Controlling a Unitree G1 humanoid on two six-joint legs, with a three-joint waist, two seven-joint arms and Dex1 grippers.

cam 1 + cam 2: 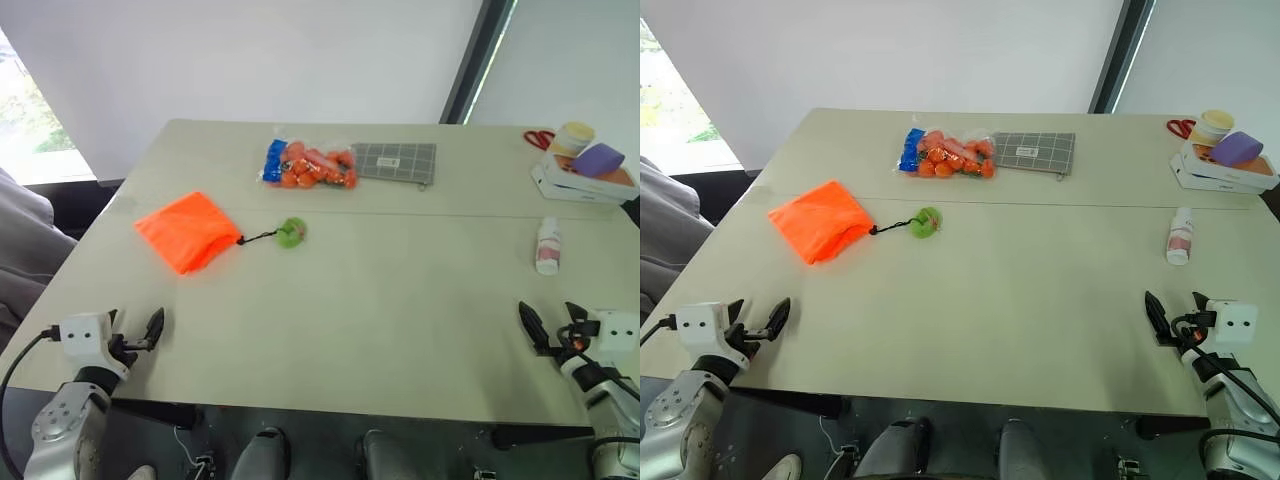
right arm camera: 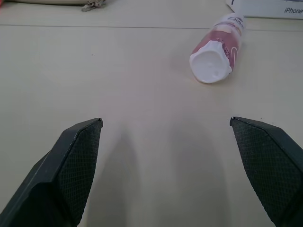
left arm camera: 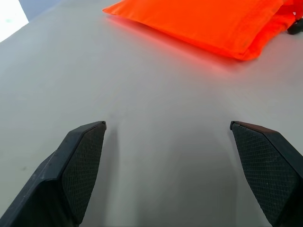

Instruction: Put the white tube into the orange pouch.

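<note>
Your left gripper point(image 1: 150, 330) sits low at the near left edge of the table point(image 1: 380, 320), fingers spread wide with nothing between them — in its wrist view the two black pads point(image 3: 83, 165) stand apart over bare tabletop, and the pouch point(image 3: 208, 23) lies ahead of them, not touched. From the head camera you see that pouch point(image 1: 188, 231) lying flat on the left part of the table, well ahead of the left gripper; its black cord point(image 1: 258, 238) runs rightward to a green ball point(image 1: 292, 232) resting just beside it. Farther back, near the middle, lies a clear bag point(image 1: 310, 165) of orange items with a blue end, and touching its right side is a grey checked case point(image 1: 395, 161). Move to the right and you find the tube point(image 1: 548, 246) lying on the table, well apart from the pouch, pinkish band just behind the white end nearer you. Behind it at the far right corner sits a white box point(image 1: 580, 182) with a purple thing point(image 1: 598, 158) and a cream-lidded jar point(image 1: 573, 136) on top, and red scissors point(image 1: 538, 137) beside them. Your right gripper point(image 1: 540, 330) sits at the near right edge, also spread wide and empty — its wrist view shows the tube point(image 2: 218, 47) ahead of the fingers, white end facing the camera, clear of both pads point(image 2: 265, 170).
</note>
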